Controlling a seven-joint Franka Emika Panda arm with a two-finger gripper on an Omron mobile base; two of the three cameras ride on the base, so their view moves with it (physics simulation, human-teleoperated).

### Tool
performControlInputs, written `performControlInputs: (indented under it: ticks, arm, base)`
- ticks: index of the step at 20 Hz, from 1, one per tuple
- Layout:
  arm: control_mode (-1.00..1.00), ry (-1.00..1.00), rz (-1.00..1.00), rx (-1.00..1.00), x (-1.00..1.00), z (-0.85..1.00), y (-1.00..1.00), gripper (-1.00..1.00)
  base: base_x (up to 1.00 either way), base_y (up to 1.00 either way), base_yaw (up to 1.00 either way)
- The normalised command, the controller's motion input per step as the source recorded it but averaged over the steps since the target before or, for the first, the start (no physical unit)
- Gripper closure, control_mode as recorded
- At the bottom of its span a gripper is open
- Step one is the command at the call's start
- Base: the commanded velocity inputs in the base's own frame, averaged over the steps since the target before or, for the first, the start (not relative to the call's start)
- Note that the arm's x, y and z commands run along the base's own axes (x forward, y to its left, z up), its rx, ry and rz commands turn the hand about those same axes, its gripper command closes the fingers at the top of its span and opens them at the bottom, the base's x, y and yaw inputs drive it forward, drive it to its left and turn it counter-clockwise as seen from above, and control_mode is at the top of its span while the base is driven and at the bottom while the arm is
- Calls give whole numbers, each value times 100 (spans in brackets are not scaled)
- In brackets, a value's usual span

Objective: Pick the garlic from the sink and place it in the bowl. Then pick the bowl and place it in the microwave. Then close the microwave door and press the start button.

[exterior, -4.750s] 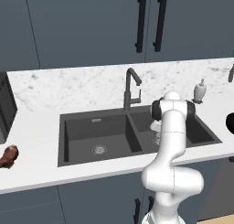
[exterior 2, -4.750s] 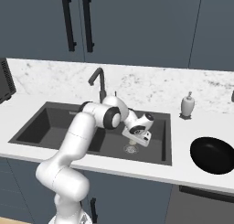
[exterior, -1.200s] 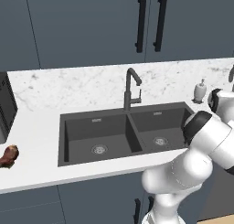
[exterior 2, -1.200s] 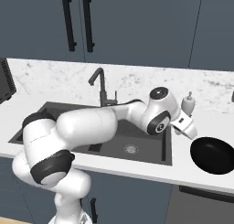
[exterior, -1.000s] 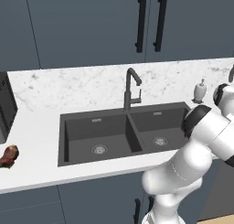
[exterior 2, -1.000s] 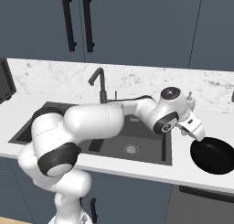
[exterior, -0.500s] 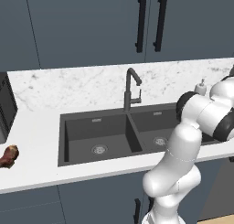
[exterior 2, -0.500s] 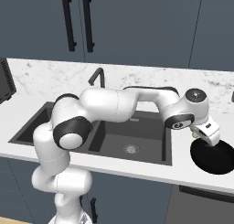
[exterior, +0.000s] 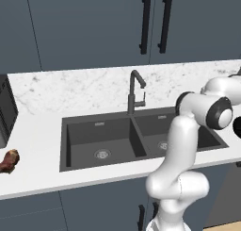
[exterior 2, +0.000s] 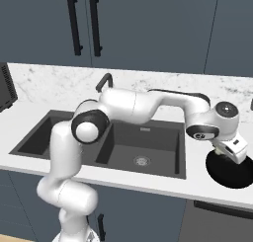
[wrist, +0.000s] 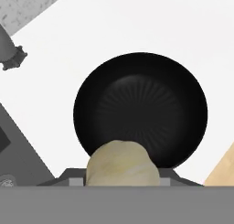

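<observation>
I've got the jaws clenched on the garlic (wrist: 122, 162), bulb sitting at 6 o'clock in hand view, overlapping the near rim of the bowl (wrist: 141, 106) below. Bowl's on the white bench (exterior 2: 197, 184), just right of the sink (exterior 2: 138, 142). Arm's stretched over sink w/ hand above the bowl's edge. Meat piece (exterior: 8, 160) on bench far left.

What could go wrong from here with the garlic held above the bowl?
The garlic sits over the near rim of the bowl in the hand view, not its centre, so a release now might bounce it onto the counter. The gripper hangs low over the bowl and could nudge it.
</observation>
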Motion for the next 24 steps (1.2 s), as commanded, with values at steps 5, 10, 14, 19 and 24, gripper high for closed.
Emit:
performControlInputs:
  ticks: [5, 10, 14, 19, 24]
  arm:
    - [-100, 0, 0, 0, 5, -39, -2, 100]
    - [-100, 4, 0, 0, 30, -42, -1, 100]
    - [-100, 11, 0, 0, 40, -42, -4, 100]
    - [-100, 14, 0, 0, 35, -35, -10, 100]
    - [-100, 4, 1, 1, 18, -40, -11, 100]
  base:
    - [0, 0, 0]
    - [0, 0, 0]
    - [0, 0, 0]
    - [0, 0, 0]
    - [0, 0, 0]
